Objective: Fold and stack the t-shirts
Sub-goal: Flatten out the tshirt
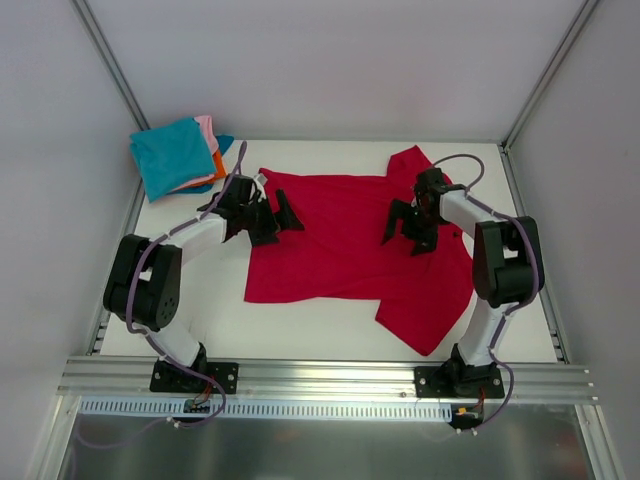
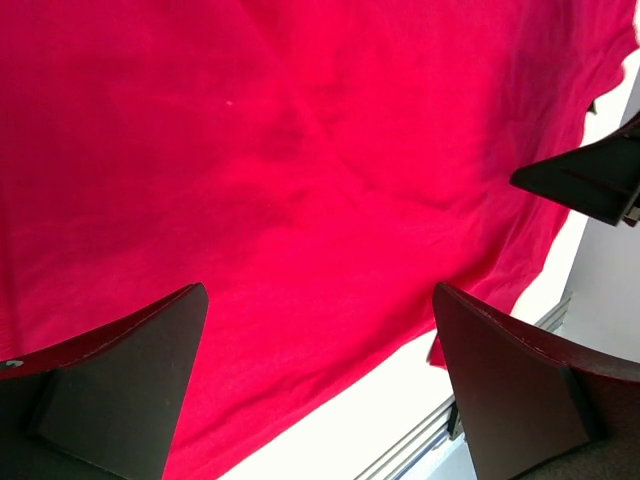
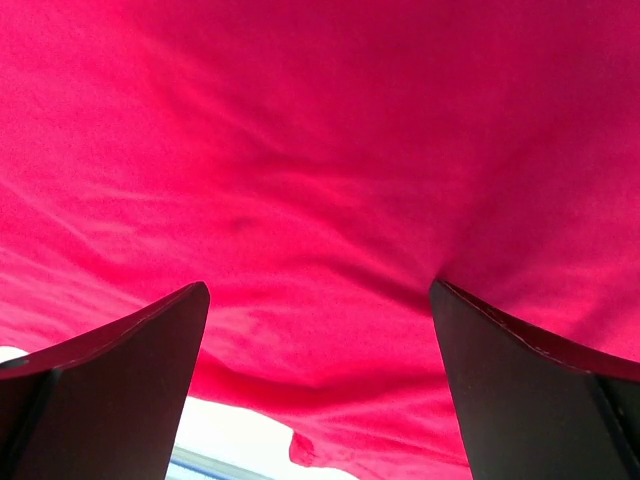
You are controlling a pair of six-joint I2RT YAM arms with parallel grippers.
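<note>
A large bright red t-shirt (image 1: pixel 345 240) lies spread on the white table, one sleeve at the far right and a lower corner near the right arm's base. It fills the left wrist view (image 2: pixel 300 180) and the right wrist view (image 3: pixel 320 150). My left gripper (image 1: pixel 276 220) is open, low over the shirt's left part. My right gripper (image 1: pixel 406 232) is open, low over the shirt's right part. Neither holds cloth. A stack of folded shirts (image 1: pixel 180 155), teal on top with pink, orange and blue edges showing, sits at the far left corner.
White walls and metal frame posts enclose the table. An aluminium rail (image 1: pixel 320 375) runs along the near edge at the arm bases. The right gripper's finger (image 2: pixel 590 180) shows in the left wrist view. Bare white table (image 1: pixel 300 335) lies in front of the shirt.
</note>
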